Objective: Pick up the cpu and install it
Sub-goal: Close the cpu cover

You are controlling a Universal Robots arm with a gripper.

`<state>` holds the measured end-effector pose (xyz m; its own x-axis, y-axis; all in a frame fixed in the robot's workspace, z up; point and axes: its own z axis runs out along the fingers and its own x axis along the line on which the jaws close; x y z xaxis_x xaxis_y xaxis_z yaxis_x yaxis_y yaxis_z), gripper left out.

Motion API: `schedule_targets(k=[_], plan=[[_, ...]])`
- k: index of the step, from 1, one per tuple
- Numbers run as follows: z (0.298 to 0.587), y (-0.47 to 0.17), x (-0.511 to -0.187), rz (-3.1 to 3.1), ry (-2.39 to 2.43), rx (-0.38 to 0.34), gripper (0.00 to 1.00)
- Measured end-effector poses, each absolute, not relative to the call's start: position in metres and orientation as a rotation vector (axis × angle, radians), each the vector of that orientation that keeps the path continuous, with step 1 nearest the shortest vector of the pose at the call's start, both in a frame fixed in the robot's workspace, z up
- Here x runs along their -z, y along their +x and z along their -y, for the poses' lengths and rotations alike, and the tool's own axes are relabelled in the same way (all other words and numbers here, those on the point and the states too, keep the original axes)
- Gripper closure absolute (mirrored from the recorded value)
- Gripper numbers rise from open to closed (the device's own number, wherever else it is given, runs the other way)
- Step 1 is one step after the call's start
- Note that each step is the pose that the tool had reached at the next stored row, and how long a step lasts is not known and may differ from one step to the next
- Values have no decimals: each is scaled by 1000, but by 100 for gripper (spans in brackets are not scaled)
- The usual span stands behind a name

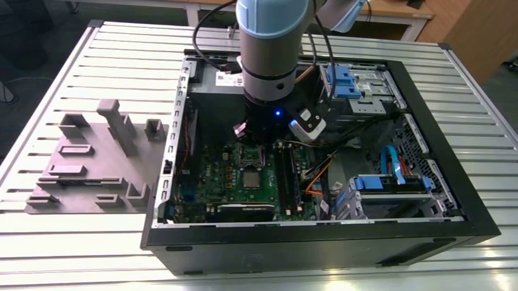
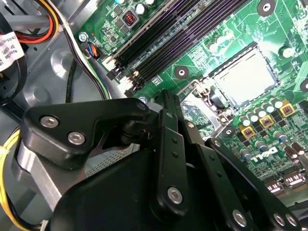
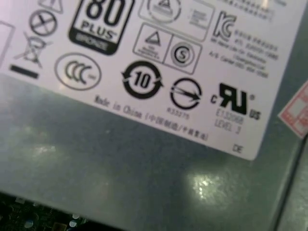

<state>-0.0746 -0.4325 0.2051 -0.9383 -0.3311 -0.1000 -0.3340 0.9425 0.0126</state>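
Exterior view: finds open computer case (image 1: 324, 242) lying on slatted metal table (image 1: 81, 267), centre to right of frame. Notes arm (image 1: 271, 48) reaching from upper centre down into case, over green motherboard (image 1: 206, 176). Locates cpu (image 1: 252, 178) just below frame centre, lying flat and square in its socket on motherboard, just under arm's lower end and apart from it. Records grey fixture block (image 1: 89, 163) on table at the exterior view's left, beside case. Logs drive bays with blue tabs (image 1: 344, 82) at upper right, inside case.

Second wrist view: confirms cpu (image 2: 246, 77) seated within socket (image 2: 231, 57), pale metal top facing up, near dark memory slots (image 2: 159, 38). Places gripper (image 2: 166, 96) over board near socket, apart from cpu. Reads fingers (image 2: 168, 144) as narrow, drawn close against each other.

First wrist view: registers grey metal box (image 3: 96, 178) bearing white label (image 3: 159, 72), close to lens.
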Motion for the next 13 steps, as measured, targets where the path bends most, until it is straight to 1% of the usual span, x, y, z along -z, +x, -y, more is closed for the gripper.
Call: schedule_targets(k=[13], plan=[[432, -75, -206, -3012, -430, -47, 90]])
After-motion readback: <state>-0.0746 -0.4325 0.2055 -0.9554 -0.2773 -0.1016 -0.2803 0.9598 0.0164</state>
